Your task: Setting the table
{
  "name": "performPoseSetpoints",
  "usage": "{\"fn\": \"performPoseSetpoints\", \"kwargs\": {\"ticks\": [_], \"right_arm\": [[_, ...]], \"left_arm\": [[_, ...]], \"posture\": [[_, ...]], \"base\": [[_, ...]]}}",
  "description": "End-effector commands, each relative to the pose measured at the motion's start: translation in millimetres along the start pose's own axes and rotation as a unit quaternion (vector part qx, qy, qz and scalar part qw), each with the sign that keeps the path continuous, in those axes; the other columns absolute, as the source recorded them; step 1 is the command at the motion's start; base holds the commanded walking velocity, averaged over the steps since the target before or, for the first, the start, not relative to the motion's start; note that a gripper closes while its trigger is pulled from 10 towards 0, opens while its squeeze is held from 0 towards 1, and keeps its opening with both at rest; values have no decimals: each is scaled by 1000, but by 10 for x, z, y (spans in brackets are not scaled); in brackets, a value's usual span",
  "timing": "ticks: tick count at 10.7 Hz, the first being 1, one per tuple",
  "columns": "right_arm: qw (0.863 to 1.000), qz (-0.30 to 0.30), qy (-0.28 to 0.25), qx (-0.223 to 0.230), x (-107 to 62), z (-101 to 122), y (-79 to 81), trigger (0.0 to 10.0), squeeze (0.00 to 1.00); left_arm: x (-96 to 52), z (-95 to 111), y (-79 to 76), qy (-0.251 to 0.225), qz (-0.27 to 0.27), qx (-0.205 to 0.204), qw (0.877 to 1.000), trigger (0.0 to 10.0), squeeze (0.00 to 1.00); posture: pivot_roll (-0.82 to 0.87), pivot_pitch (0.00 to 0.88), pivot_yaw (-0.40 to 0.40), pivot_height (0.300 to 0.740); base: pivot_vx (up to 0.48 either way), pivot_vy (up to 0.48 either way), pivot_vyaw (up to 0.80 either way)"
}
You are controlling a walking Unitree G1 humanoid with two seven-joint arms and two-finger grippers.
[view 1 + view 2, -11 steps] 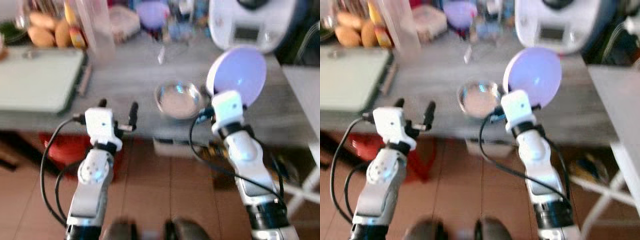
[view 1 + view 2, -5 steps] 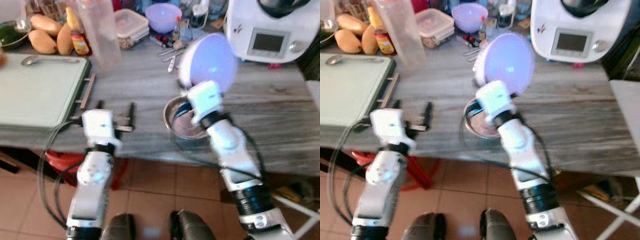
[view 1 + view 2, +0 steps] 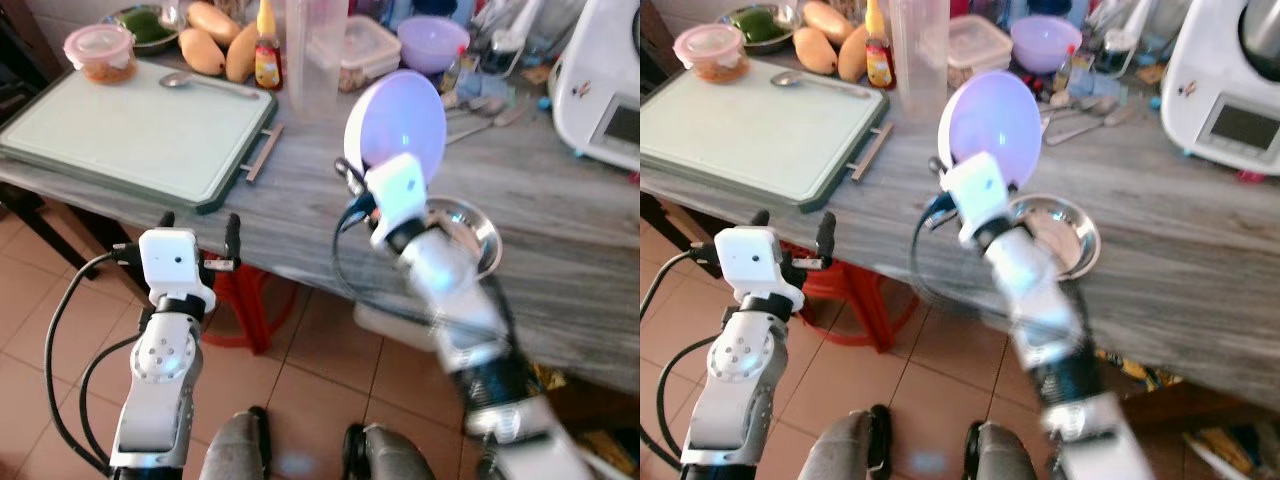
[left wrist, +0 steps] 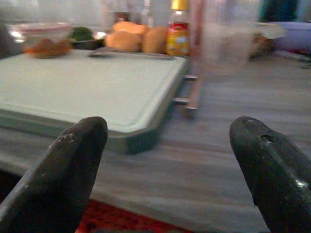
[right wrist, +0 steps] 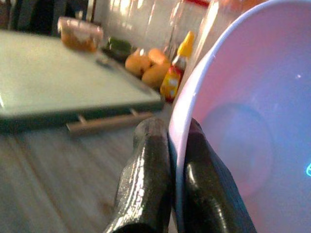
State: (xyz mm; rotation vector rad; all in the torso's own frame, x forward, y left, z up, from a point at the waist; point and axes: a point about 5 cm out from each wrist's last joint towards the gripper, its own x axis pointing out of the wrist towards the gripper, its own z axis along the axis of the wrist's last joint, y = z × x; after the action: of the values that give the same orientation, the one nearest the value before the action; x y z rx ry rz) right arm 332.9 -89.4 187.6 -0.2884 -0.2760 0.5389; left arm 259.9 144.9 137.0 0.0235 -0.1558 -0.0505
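My right gripper (image 3: 352,172) is shut on the rim of a lavender bowl (image 3: 397,124), holding it on edge above the grey wooden table (image 3: 560,260); the bowl's hollow (image 5: 252,126) faces the wrist camera and the black fingers (image 5: 146,179) pinch its rim. A steel bowl (image 3: 462,232) rests on the table just right of that arm. My left gripper (image 3: 196,222) stands open at the table's front edge, nothing between its fingers (image 4: 68,165), near the corner of a pale green tray (image 3: 130,125).
At the back stand a clear pitcher (image 3: 315,45), a sauce bottle (image 3: 266,50), mangoes (image 3: 215,35), lidded containers (image 3: 98,50), a second lavender bowl (image 3: 432,40) and a white appliance (image 3: 605,95). A spoon (image 3: 205,84) lies on the tray. A red stool (image 3: 245,300) stands under the table.
The camera has swung left, so the scene shifted right. My right arm carried the lavender bowl left, off the steel bowl. The left gripper stays open near the table's edge.
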Motion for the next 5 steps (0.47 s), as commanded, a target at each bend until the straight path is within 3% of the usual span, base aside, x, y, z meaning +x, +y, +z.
{"fn": "performPoseSetpoints", "kwargs": {"ticks": [1, 5], "right_arm": [[999, 33, 15, -6, 35, -39, -47, 10000, 0], [987, 124, 90, -51, 146, -235, -151, 10000, 0]], "left_arm": [[-3, -17, -77, 7, -16, -3, 1000, 10000, 0], [-99, -39, -96, 19, -24, -15, 999, 10000, 0]], "posture": [[-49, 203, -43, 740], [-39, 216, -59, 740]], "base": [[0, 0, 0], [0, 0, 0]]}}
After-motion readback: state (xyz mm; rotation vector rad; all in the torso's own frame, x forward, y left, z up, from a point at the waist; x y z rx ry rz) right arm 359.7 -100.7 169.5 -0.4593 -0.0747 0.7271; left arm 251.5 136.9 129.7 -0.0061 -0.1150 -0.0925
